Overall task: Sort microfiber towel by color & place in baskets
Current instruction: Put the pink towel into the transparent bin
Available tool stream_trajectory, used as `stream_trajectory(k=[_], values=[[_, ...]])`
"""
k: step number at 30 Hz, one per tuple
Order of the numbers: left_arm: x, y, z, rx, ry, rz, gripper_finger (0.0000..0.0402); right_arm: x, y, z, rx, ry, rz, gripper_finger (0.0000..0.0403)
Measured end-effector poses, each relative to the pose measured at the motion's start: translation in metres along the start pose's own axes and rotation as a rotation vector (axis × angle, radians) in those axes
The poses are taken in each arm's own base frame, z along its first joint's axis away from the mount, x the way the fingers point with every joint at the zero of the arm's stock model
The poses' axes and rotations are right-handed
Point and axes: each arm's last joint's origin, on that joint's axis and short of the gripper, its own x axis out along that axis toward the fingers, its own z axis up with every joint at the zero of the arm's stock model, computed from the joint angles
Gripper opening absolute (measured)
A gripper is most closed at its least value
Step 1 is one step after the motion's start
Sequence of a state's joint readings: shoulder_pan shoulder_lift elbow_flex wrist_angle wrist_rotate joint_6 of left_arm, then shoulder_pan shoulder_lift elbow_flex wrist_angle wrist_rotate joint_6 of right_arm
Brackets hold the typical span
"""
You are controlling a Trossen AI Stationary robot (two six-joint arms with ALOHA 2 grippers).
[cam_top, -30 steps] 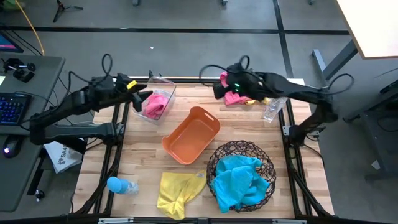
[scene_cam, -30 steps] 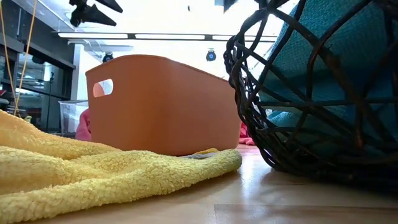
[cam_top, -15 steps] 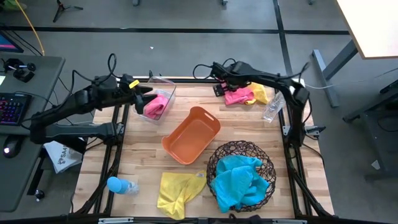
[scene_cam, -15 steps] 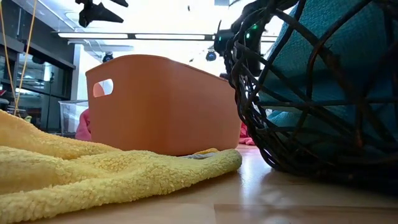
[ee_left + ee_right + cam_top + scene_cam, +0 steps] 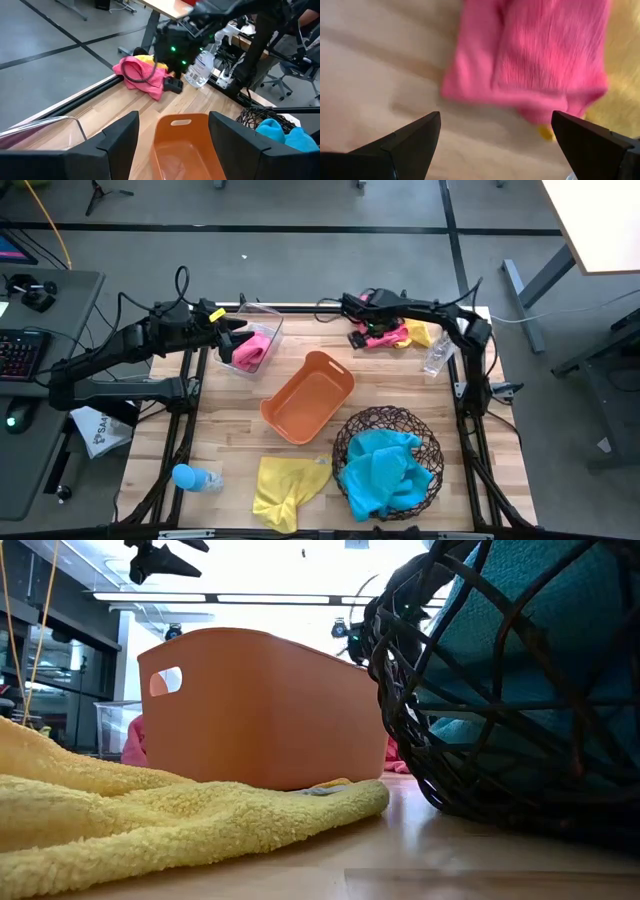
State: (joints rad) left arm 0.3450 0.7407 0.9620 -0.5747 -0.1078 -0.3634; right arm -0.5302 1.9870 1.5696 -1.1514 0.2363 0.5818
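My right pincer (image 5: 495, 145) is now hanging spread wide just above the pink towel (image 5: 540, 55) beside the bottle (image 5: 437, 356), having dropped lower, so I'm nearing a grab. Left pincer (image 5: 172, 137) is idling open over the clear bin (image 5: 262, 330).

Your table (image 5: 230, 415) is pale wood in jointed strips with a smooth, faintly sheeny finish. The orange tub (image 5: 308, 397) is smooth moulded plastic, softly glossy; the clear bin (image 5: 262, 319) is transparent plastic. The round basket (image 5: 480, 730) is dark woven wicker, matt. The yellow towel (image 5: 150, 815) shows a looped, fuzzy pile; the pink towel (image 5: 540, 55) a fine ribbed weave. The bottle (image 5: 200, 67) is clear, shiny plastic.
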Motion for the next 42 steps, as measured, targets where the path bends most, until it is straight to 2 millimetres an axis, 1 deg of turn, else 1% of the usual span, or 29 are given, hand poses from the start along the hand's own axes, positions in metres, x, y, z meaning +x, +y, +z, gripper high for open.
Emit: stream_trajectory(k=[3,6,9,16,18,20,22,24,25,27,30,31,32,34,36,38,42], values=[[0.0,0.0,0.0,0.001,-0.001,0.0,0.0227,0.009,-0.008,-0.017,0.035,-0.017,0.067,0.0378],[0.0,0.0,0.0,0.017,-0.006,0.01,0.0227,0.013,-0.012,-0.024,0.096,-0.082,0.159,0.0378],[0.0,0.0,0.0,0.017,-0.009,0.015,0.0227,0.018,-0.009,-0.022,0.146,-0.136,0.19,0.0378],[0.0,0.0,0.001,0.009,-0.011,0.015,0.0227,0.036,-0.004,-0.016,0.218,-0.183,0.103,0.0378],[0.0,0.0,0.001,0.001,-0.011,0.015,0.0227,0.04,-0.003,-0.015,0.218,-0.187,0.083,0.0372],[0.0,0.0,0.001,0.0,-0.012,0.015,0.0227,0.046,-0.002,-0.016,0.208,-0.17,0.069,0.0356],[0.0,0.0,0.001,-0.001,-0.018,0.014,0.0227,0.05,-0.001,-0.016,0.205,-0.161,0.061,0.0328],[0.0,0.0,0.003,-0.002,-0.035,0.017,0.0227,0.053,0.0,-0.017,0.199,-0.148,0.048,0.0285],[0.0,0.0,0.004,-0.002,-0.046,0.022,0.0227,0.055,0.001,-0.017,0.192,-0.144,0.041,0.0257],[0.0,-0.001,0.006,0.006,-0.074,0.018,0.0227,0.055,0.002,-0.019,0.175,-0.142,0.031,0.0191],[-0.001,-0.002,0.01,0.003,-0.119,0.003,0.0227,0.052,0.005,-0.023,0.119,-0.149,0.006,0.007],[-0.002,-0.003,0.012,0.002,-0.137,-0.004,0.0227,0.05,0.006,-0.024,0.084,-0.152,0.003,0.0036],[-0.003,-0.004,0.014,0.009,-0.158,-0.011,0.0227,0.047,0.007,-0.025,0.05,-0.158,0.01,0.0019],[-0.006,-0.005,0.019,0.019,-0.215,-0.031,0.0227,0.036,0.006,-0.029,0.024,-0.162,0.024,0.0019],[-0.01,-0.007,0.025,0.026,-0.279,-0.051,0.0227,0.02,0.003,-0.034,0.017,-0.185,0.035,0.0011],[-0.013,-0.008,0.03,0.036,-0.34,-0.069,0.0227,-0.003,-0.001,-0.038,0.018,-0.247,0.077,0.0004],[-0.02,-0.012,0.04,0.066,-0.464,-0.101,0.0227,-0.057,-0.016,-0.048,0.045,-0.415,0.218,0.0002]])
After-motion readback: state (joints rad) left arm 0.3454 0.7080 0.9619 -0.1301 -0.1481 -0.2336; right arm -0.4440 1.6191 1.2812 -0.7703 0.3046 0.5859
